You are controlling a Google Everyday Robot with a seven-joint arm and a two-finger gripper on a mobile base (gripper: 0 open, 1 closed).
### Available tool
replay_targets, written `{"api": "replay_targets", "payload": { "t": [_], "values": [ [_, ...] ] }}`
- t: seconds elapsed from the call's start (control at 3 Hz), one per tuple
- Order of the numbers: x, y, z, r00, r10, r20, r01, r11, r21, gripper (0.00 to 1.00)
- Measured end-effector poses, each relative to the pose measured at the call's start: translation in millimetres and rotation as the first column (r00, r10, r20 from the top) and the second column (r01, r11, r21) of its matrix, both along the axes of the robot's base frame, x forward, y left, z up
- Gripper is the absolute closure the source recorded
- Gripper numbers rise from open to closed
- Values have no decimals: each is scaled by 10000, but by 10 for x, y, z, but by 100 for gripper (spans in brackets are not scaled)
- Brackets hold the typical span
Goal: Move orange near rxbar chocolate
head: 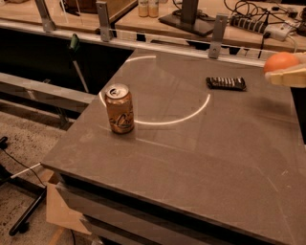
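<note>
A dark grey table (191, 158) fills most of the camera view, seen from above at an angle. At the far right edge, the robot's gripper (286, 72) hangs above the table's right side, closed on the orange (281, 61). One pale finger (291, 77) lies across the fruit's lower side; the other is mostly cut off by the frame, so the hold appears firm rather than plainly so. The orange is lifted clear of the surface.

The rxbar chocolate (226, 83), a flat dark bar, lies on the table to the left of the orange and lower in the view, a little apart from it, with open tabletop between them. A tan drink can (119, 109) stands upright well to the left, near the table's left edge. A thin white arc (177, 120) curves across the surface from behind the can toward the bar.

Behind the table runs a rail with metal brackets (217, 28), and beyond it a wooden bench holding a monitor stand (187, 19), a power strip (256, 26) and two small bottles (147, 7).
</note>
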State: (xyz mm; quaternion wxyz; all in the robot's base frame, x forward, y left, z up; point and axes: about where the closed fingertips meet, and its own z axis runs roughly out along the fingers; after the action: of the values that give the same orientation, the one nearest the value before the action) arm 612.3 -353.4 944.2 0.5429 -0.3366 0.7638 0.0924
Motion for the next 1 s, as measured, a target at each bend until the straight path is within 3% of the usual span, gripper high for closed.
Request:
{"api": "replay_targets", "payload": {
  "t": [0.67,1.0],
  "values": [
    [444,-166,-498,9938,-591,-938,626,9974,349,100],
    [530,-173,-722,9860,-718,-1503,792,9959,435,90]
  ]
}}
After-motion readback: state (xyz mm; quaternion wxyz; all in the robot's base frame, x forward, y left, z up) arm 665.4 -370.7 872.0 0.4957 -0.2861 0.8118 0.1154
